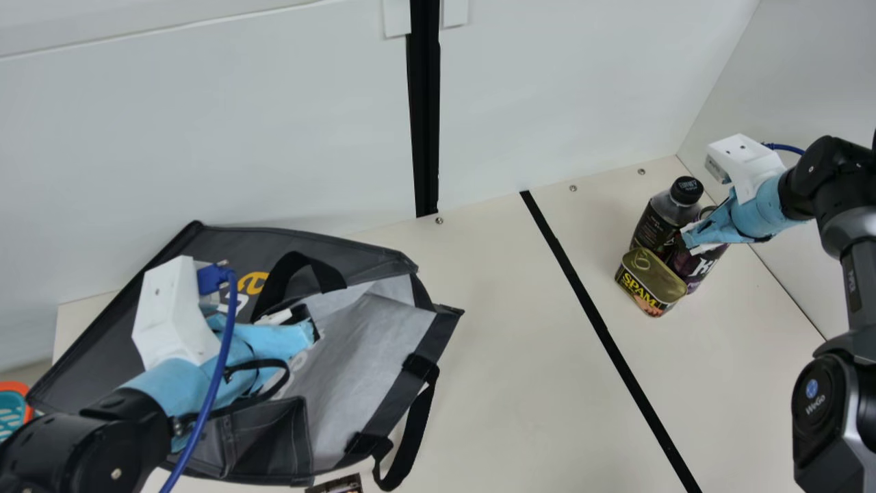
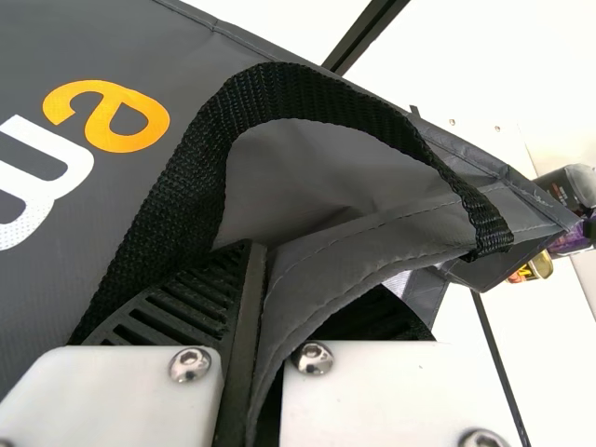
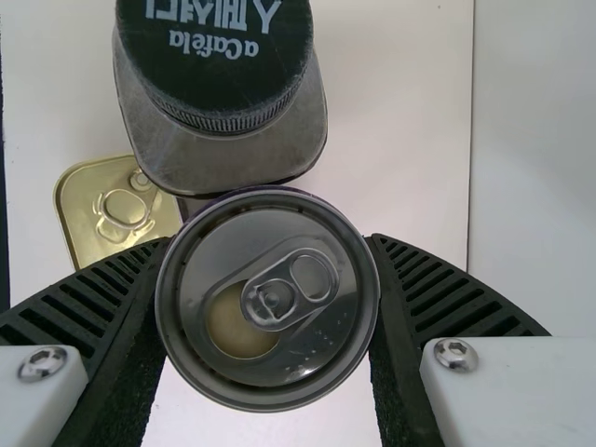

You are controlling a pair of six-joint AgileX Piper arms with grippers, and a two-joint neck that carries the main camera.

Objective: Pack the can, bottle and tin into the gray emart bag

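Note:
My left gripper [image 1: 311, 332] is over the gray bag [image 1: 233, 239], which lies with its mouth facing right. In the left wrist view my left gripper [image 2: 265, 307] is shut on the bag's gray edge [image 2: 326, 256], beside a black handle. At the far right, my right gripper [image 1: 690, 238] is at the top of the purple can [image 1: 694, 267]. From the right wrist view, my right gripper [image 3: 270, 242] is shut on the can [image 3: 307, 365], one finger on each side. The dark-capped bottle [image 1: 655, 222] and golden tin [image 1: 650, 282] stand close beside the can.
White walls [image 1: 205, 137] rise behind and to the right. A black stripe [image 1: 595, 315] crosses the table between bag and items. An orange and teal object [image 1: 14, 411] is at the left edge, and a small dark item [image 1: 339, 485] lies below the bag.

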